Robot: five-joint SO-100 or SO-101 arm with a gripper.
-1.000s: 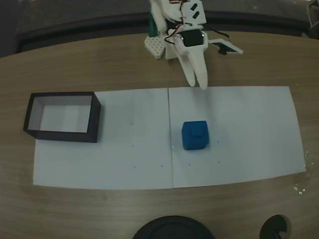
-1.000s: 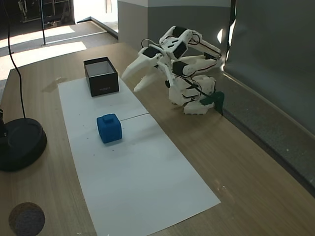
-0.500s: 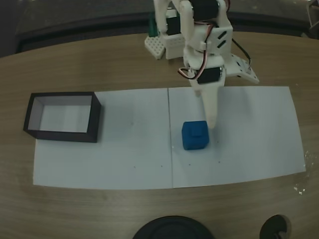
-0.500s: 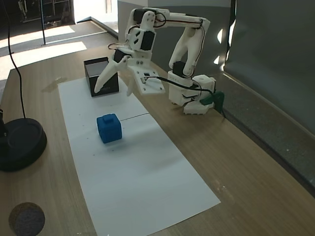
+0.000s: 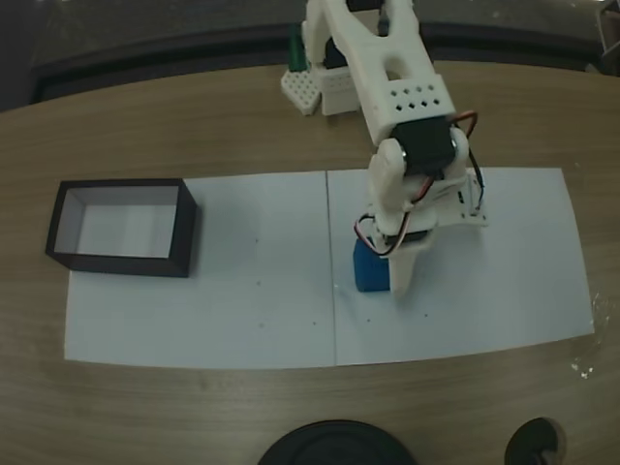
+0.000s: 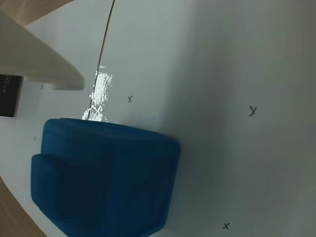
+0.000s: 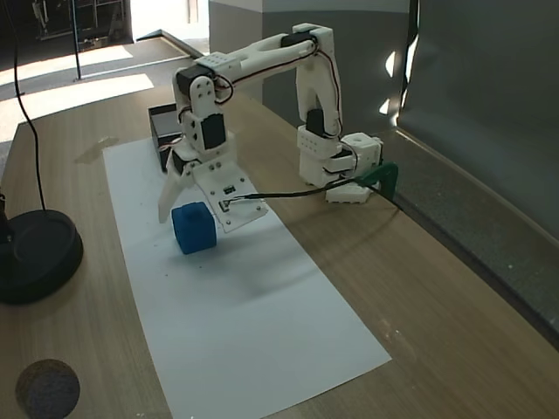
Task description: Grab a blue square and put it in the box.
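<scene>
The blue square (image 7: 194, 229) sits on the white paper, its right part hidden behind the arm in a fixed view (image 5: 370, 267). My white gripper (image 7: 194, 218) hangs low over it and is open. One thin finger (image 7: 164, 199) stands to its left and the wider jaw plate (image 7: 229, 206) to its right. Seen from above, the gripper (image 5: 415, 260) covers the cube's right side. In the wrist view the blue square (image 6: 103, 177) looms large, with one finger (image 6: 42, 66) apart from it at the upper left. The box (image 5: 184, 225) stands far left, with nothing in it.
White paper sheets (image 5: 504, 281) cover the wooden table. A black round base (image 7: 35, 253) stands at the table's left in a fixed view. The arm's base (image 7: 336, 161) sits behind the paper. The box's black wall (image 6: 9, 89) shows at the wrist view's left edge.
The arm unfolded from beside its base, reached out over the paper and came down over the blue square. The jaws spread apart on the way. The cube and box stayed put.
</scene>
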